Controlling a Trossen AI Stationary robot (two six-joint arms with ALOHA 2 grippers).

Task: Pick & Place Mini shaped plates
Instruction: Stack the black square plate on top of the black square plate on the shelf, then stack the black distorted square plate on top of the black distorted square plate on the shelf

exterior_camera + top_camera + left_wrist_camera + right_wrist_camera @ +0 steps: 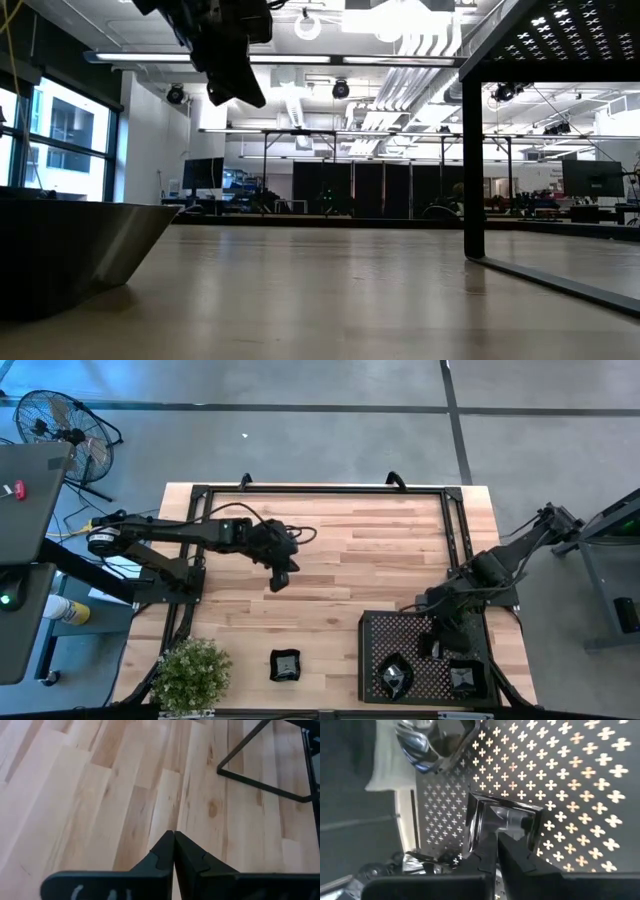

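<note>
Overhead, ceiling lights (400,15) glare above the pale wooden table (370,550).

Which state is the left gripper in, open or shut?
Shut. In its wrist view the left gripper has both fingers pressed together with nothing between them, above bare table.

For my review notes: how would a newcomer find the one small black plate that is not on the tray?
On the light wooden table, look along the near edge between the green potted plant and the black perforated tray. The small glossy black squarish plate lies alone on bare wood; the others sit on the tray.
</note>
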